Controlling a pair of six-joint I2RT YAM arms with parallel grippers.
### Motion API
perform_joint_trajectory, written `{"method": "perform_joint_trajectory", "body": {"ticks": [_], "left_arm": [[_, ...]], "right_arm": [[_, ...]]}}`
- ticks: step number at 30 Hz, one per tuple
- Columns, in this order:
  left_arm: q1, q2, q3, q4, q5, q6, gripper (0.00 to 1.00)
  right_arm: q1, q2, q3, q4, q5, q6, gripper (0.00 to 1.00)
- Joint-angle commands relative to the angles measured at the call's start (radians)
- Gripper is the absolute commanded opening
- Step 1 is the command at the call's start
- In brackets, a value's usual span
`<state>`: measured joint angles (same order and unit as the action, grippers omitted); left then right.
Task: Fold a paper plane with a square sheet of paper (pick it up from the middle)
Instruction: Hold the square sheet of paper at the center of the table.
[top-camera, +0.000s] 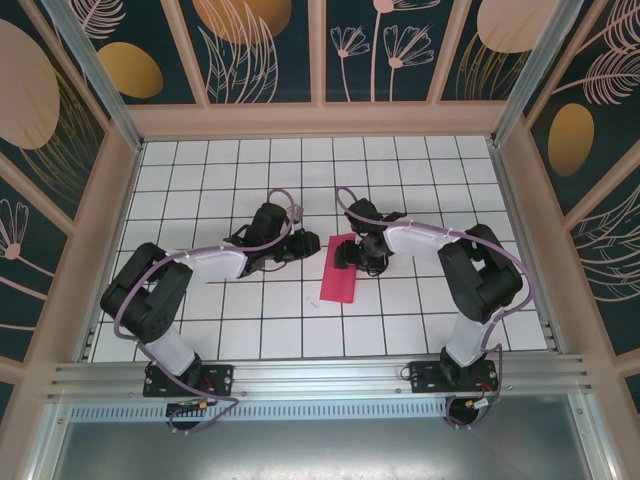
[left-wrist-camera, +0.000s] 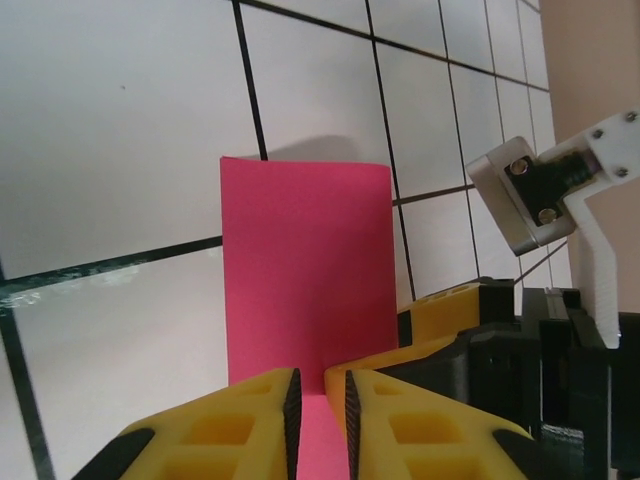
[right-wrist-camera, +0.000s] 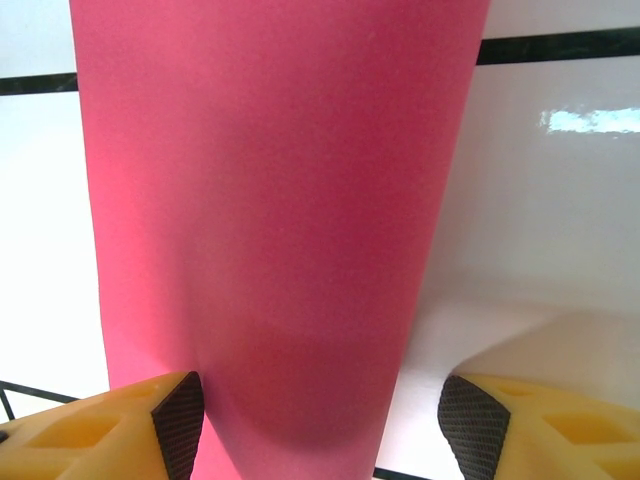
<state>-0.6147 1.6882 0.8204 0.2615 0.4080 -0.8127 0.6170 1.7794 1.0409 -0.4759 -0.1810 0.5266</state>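
Gridded counter (top-camera: 420, 170) is carrying the square sheet of paper (top-camera: 340, 268), folded narrow, lying between both hands. The right hand (right-wrist-camera: 320, 410) is standing wide open, straddling the strip's middle. The left hand (left-wrist-camera: 318, 390) is sitting nearly closed, pink showing through the slit; whether it is pinching, cannot tell

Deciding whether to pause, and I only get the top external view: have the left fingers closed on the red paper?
Observer: In the left wrist view the left fingers stand a narrow gap apart, with the square sheet of paper showing pink through that gap; a grip I cannot confirm.
Operator: And the other arm?
Observer: The right wrist view has the right fingers wide open: one pad at the paper's edge, the other clear of it over the white table.
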Motion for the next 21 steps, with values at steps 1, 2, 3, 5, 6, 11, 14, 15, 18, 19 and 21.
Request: {"method": "perform_joint_trajectory", "body": {"ticks": [1,2,3,5,6,11,14,15,18,19,21], "left_arm": [[-0.03,0.066,0.067,-0.101,-0.023,0.017,0.21],[-0.035,0.082,0.08,-0.111,-0.026,0.014,0.2],[-0.041,0.095,0.084,-0.113,-0.026,0.008,0.15],[-0.045,0.116,0.095,-0.12,-0.028,0.001,0.11],[-0.048,0.124,0.1,-0.128,-0.03,0.001,0.11],[-0.051,0.157,0.106,-0.11,0.004,-0.009,0.1],[-0.056,0.176,0.113,-0.103,0.02,-0.009,0.09],[-0.055,0.182,0.115,-0.099,0.028,-0.009,0.09],[-0.057,0.197,0.116,-0.094,0.031,-0.013,0.09],[-0.056,0.2,0.116,-0.096,0.03,-0.011,0.1],[-0.056,0.207,0.117,-0.091,0.037,-0.011,0.11]], "right_arm": [[0.001,0.088,-0.044,-0.013,0.063,-0.002,0.71],[0.001,0.088,-0.043,-0.013,0.063,-0.002,0.71],[0.001,0.087,-0.045,-0.012,0.063,-0.002,0.71],[0.001,0.087,-0.044,-0.013,0.063,-0.002,0.7],[0.001,0.088,-0.045,-0.011,0.063,0.0,0.71],[0.005,0.091,-0.048,-0.003,0.058,0.003,0.71],[0.005,0.094,-0.048,0.0,0.055,0.003,0.71],[0.006,0.095,-0.047,-0.001,0.056,0.003,0.71],[0.007,0.094,-0.048,0.0,0.057,0.003,0.71],[0.007,0.094,-0.047,-0.001,0.057,0.001,0.71],[0.007,0.092,-0.048,-0.004,0.057,0.0,0.71]]}}
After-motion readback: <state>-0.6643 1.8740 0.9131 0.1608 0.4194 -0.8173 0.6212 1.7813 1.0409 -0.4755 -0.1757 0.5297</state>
